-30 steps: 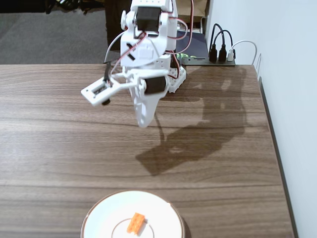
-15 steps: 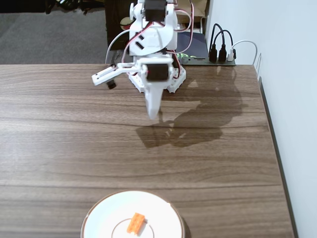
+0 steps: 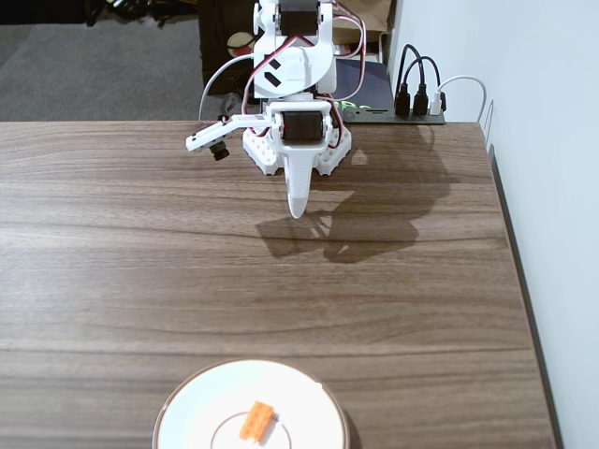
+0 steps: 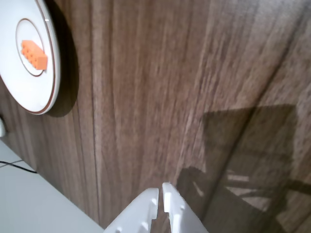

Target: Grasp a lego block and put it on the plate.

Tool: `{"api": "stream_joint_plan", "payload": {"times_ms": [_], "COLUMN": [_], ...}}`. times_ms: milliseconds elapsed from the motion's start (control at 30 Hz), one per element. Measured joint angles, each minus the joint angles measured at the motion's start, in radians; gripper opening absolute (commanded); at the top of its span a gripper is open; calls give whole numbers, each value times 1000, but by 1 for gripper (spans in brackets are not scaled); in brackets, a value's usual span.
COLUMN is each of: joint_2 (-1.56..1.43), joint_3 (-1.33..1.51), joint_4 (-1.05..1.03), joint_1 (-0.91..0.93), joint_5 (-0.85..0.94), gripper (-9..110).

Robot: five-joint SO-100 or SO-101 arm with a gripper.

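Observation:
The small orange lego block point(image 3: 256, 420) lies near the middle of the round white plate point(image 3: 192, 416) at the table's front edge; the wrist view shows the lego block point(image 4: 34, 54) on the plate point(image 4: 34, 92) at its top left. My white gripper point(image 3: 297, 210) hangs far back by the arm's base, well away from the plate. In the wrist view the gripper point(image 4: 161, 191) is shut, its fingers pressed together with nothing between them.
The arm's base point(image 3: 298, 150) stands at the table's back edge. Behind it sits a power strip with plugs point(image 3: 416, 103). A white wall point(image 3: 552, 187) runs along the right side of the dark wooden table point(image 3: 140, 262).
The arm has folded back toward its base, and the gripper has swung from over the mid-table to point down near the back. The block stayed on the plate.

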State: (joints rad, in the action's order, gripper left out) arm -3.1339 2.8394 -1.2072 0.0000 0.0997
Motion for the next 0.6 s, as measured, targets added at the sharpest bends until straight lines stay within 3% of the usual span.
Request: {"api": "stream_joint_plan", "payload": {"times_ms": [600], "joint_2": [-152], "joint_3": [87], "joint_4": [-60], "joint_1": [41], "joint_5": [-61], "gripper": [0]}}
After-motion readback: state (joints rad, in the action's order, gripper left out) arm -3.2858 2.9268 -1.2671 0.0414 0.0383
